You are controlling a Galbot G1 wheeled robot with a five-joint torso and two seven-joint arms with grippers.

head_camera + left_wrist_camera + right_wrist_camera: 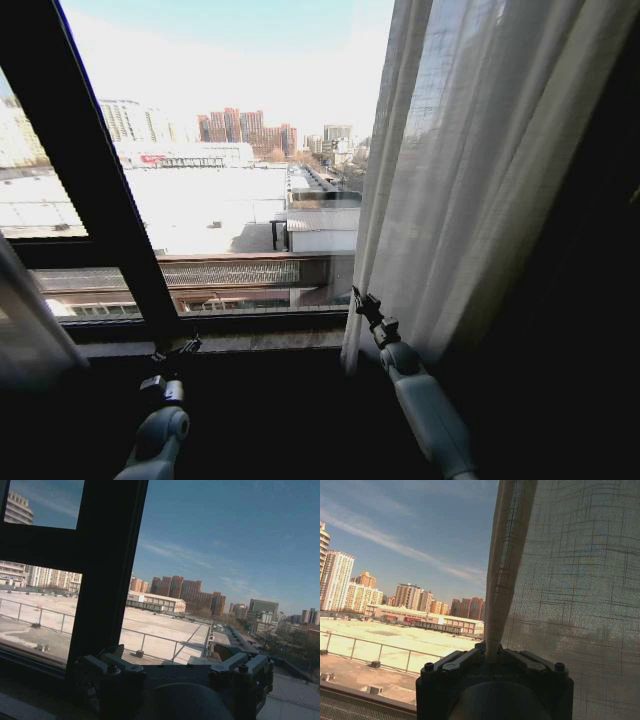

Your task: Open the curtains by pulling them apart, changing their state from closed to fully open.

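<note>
The right curtain [470,180] hangs as a sheer off-white pleated panel over the right part of the window. Its inner edge falls to about the sill. My right gripper [360,300] is at that edge, low down. In the right wrist view the right gripper [492,655] is shut on a narrow fold of the curtain [570,580], which rises straight up from between the fingers. The left curtain [25,330] shows as a pale strip at the far left. My left gripper [187,346] sits low before the sill, and in its wrist view the left gripper [175,667] is open with nothing in it.
A dark slanted window frame bar [100,180] crosses the left of the glass, with a crossbar and the sill [260,340] below. The same bar [107,565] stands close ahead of the left gripper. A dark wall [590,330] borders the right curtain.
</note>
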